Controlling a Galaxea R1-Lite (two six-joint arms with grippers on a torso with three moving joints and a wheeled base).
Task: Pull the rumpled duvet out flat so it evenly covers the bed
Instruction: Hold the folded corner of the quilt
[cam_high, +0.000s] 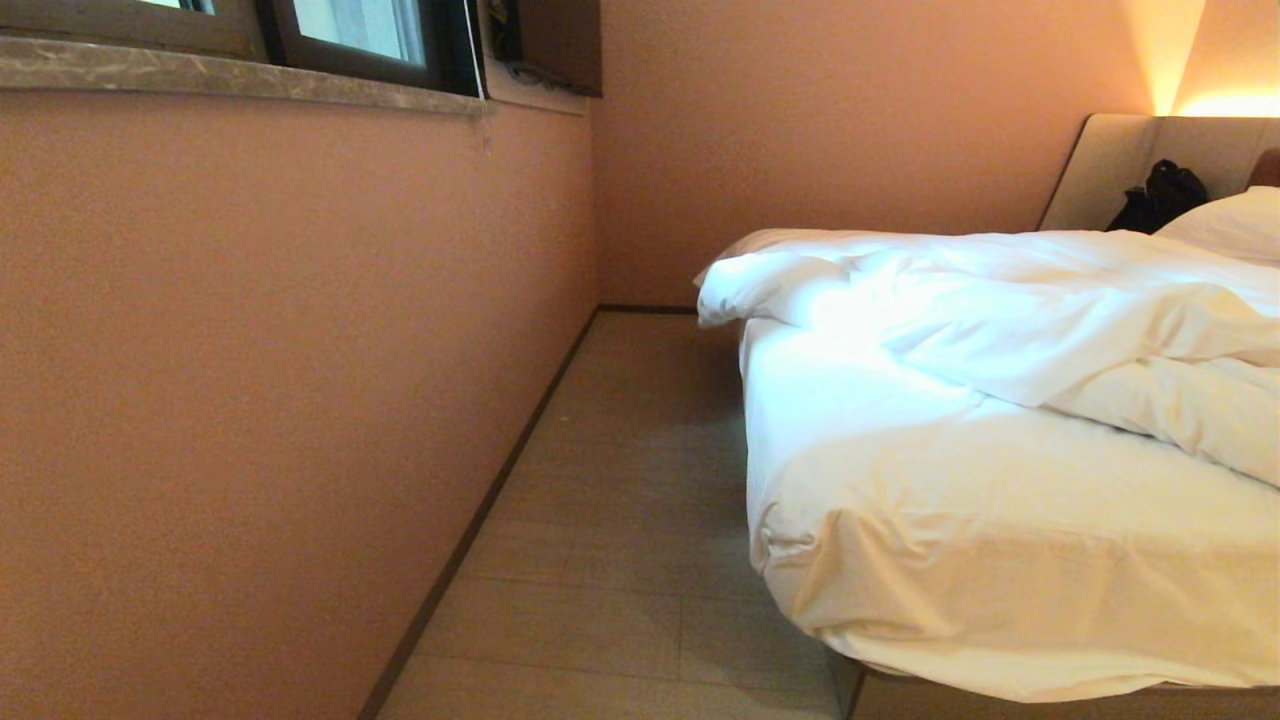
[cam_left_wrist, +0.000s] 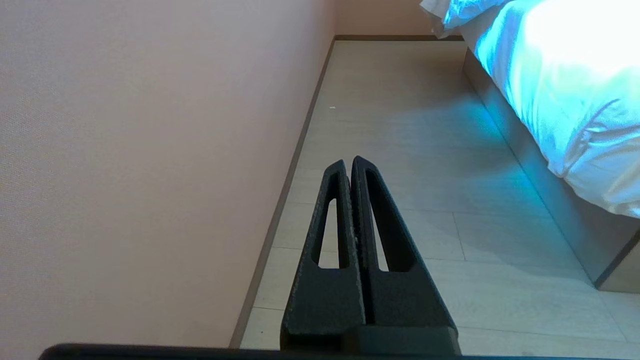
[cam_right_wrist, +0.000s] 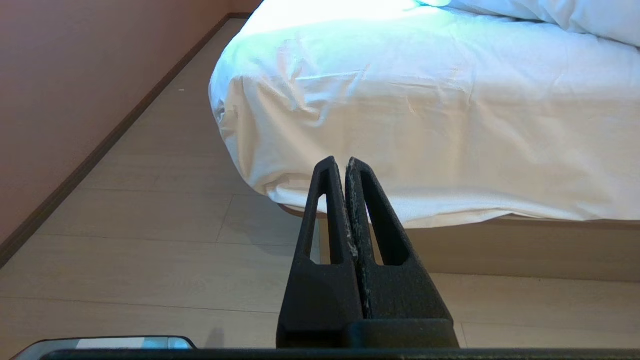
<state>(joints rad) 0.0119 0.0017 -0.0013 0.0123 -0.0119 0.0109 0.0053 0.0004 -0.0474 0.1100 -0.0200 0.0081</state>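
Here, the scene by its parts:

Duvet (cam_high: 1010, 300): bunched toward the far long side of the bed (cam_high: 900, 600), rumpled and folded back on itself, with one puffy corner hanging past the mattress edge on the wall side. Its lower edge runs slantwise across the mattress.

Fitted sheet (cam_high: 900, 480): bare along the near long side; nothing covers it there.

Pillow (cam_high: 1235, 222): up against the headboard (cam_high: 1120, 165), beside a dark bag (cam_high: 1160, 195).

Left tool (cam_left_wrist: 349, 162): fingers pressed together, holding nothing, hanging low over the floor (cam_left_wrist: 400, 125) in the aisle between the wall (cam_left_wrist: 150, 150) and the bed's foot.

Right tool (cam_right_wrist: 340, 162): also pinched fully together and empty, low, pointing at the foot corner of the mattress, with the base (cam_right_wrist: 500, 250) just beyond it.

Key relation: the duvet lies ahead of both tools and above them, farther across the bed. The bed's long axis runs from left to right toward the headboard, so the pull would have to come back across that axis toward the near side.

Nearer arm: the right, by my reading, since it faces the mattress while the left faces the aisle.

Step in hand: nothing grasped yet; both tools would have to spread before taking the duvet's edge.
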